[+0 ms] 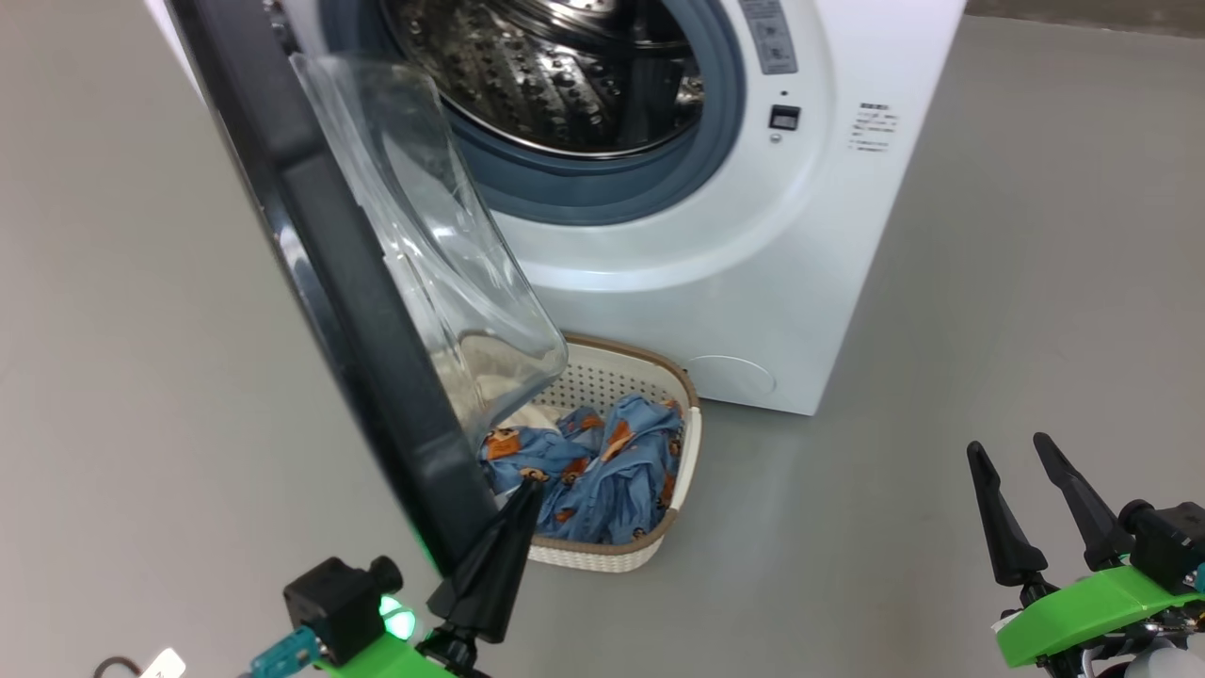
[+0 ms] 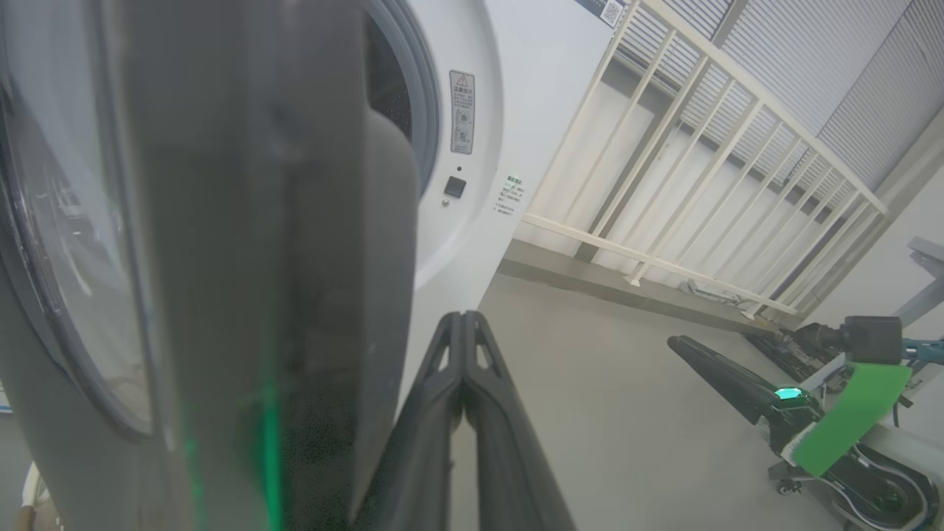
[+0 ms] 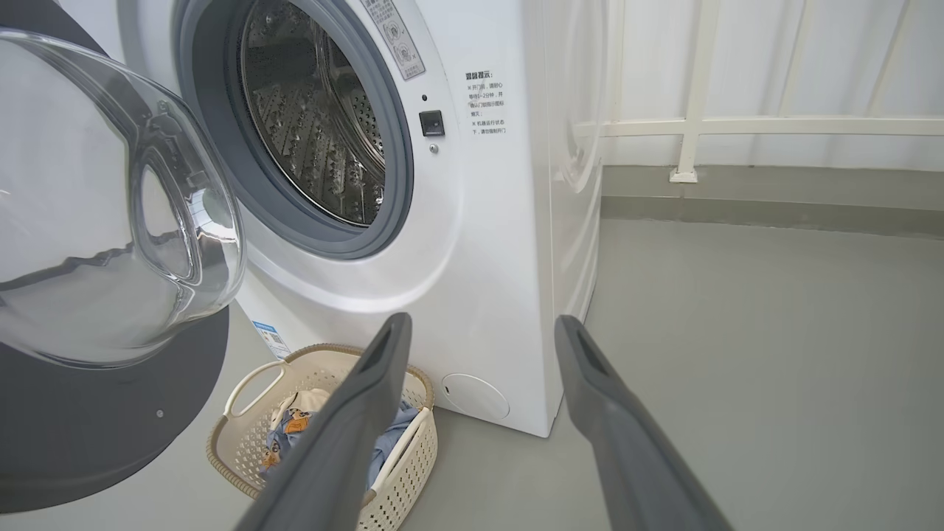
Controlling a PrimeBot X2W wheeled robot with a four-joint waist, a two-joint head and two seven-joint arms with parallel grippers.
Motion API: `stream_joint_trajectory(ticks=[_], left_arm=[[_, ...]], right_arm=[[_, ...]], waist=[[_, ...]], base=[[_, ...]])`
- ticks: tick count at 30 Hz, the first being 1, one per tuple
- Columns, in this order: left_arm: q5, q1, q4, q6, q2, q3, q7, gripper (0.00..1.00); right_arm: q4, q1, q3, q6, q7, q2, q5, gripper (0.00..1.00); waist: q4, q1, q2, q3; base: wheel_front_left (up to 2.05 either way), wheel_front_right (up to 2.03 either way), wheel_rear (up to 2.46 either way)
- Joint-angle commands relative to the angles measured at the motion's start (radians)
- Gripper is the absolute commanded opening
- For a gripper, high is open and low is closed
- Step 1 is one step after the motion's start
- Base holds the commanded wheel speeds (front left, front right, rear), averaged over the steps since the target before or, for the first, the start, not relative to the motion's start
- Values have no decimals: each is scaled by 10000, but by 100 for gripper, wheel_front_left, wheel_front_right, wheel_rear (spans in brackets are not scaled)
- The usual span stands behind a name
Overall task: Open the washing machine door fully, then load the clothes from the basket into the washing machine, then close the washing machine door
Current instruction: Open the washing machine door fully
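The left gripper [image 1: 525, 492] [image 2: 463, 318], two long dark fingers pressed together and pinching nothing, has its tip against the lower edge of the large round washing machine door [image 1: 320, 235] [image 2: 243, 221], whose wide glossy black rim and clear bulging glass bowl stand just to its left. Judging by that angle, the door is not yet fully open. A single narrow tip on a slick rim could easily slip off, and the door might then swing back.

Just beyond the fingertips sits the small cream-white perforated plastic basket [image 1: 612, 557] [image 3: 221, 461] with its brown woven-look rim. It holds the clothes [image 1: 602, 461] [image 3: 295, 424], light-blue bear-printed fabric over a cream-white garment. If the tip slides off the rim, it could stab into the bundle or knock the basket along the grey floor [image 1: 847, 527]. The glass bowl overhangs the basket's left side, so reaching for the clothes now risks striking it.

Well off to the right, the right gripper [image 1: 1007, 443] [image 3: 481, 321] hovers with its fingers spread, empty.

Farthest ahead is the big white front-loading washing machine [image 1: 753, 282] [image 3: 501, 243]. Its steel drum [image 1: 555, 66] is exposed and looks empty as far as it can be seen.
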State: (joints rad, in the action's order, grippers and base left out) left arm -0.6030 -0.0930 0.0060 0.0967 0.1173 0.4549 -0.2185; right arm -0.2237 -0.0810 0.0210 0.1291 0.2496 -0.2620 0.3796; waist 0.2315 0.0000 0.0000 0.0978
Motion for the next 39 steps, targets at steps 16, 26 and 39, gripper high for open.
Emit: stream_joint_trajectory(ticks=[16,26,39], left_arm=[[126,310,-780,-885,776,-852,84,0],[79,486,-820,-1320,1154,-1472,38,0],[-208,389,-495,-1827,1731,-2826,-138,0]], right_arm=[[243,0,233,16,122,-266,-36,100],[181,-28,364,16,122,-314,-22,100],[175,-108,449,16,122,-386,-55,100]], waist=[[1292,0,0,-26],[1884,0,0,42],[2207,0,0,247]], base=[[0,0,0],[0,0,0],[0,0,0]])
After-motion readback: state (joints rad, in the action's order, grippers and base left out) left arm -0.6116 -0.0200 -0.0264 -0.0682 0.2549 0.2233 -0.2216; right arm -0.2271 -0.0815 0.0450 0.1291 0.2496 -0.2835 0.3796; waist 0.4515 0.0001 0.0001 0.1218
